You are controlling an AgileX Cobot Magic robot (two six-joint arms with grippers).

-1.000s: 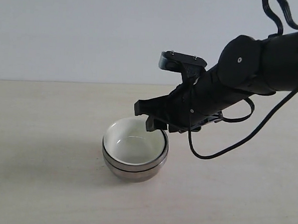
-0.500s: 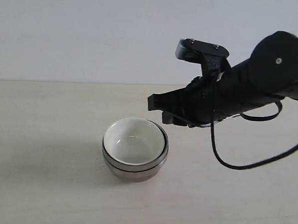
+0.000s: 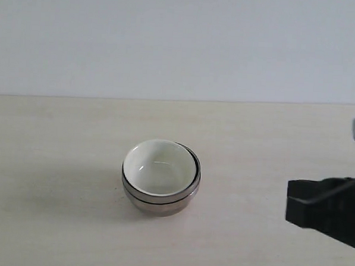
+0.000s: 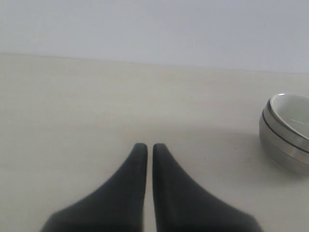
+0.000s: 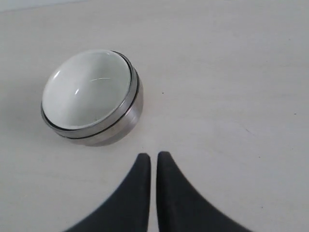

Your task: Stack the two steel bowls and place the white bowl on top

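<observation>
The white bowl (image 3: pixel 159 166) sits nested on top of the two steel bowls (image 3: pixel 161 202), one stack in the middle of the table. The right wrist view shows the same white bowl (image 5: pixel 87 89) inside the steel rims (image 5: pixel 126 121); in the left wrist view the stack (image 4: pixel 287 135) is off to one side. My right gripper (image 5: pixel 153 155) is shut and empty, hanging clear of the stack; in the exterior view it (image 3: pixel 290 201) is at the right edge. My left gripper (image 4: pixel 146 146) is shut, empty, and far from the bowls.
The pale wooden table (image 3: pixel 58 144) runs back to a plain light wall (image 3: pixel 170 43). Nothing else lies on the table in any view.
The right arm has pulled away from above the bowls, moving right and down to the frame's edge. The stack has stayed still.
</observation>
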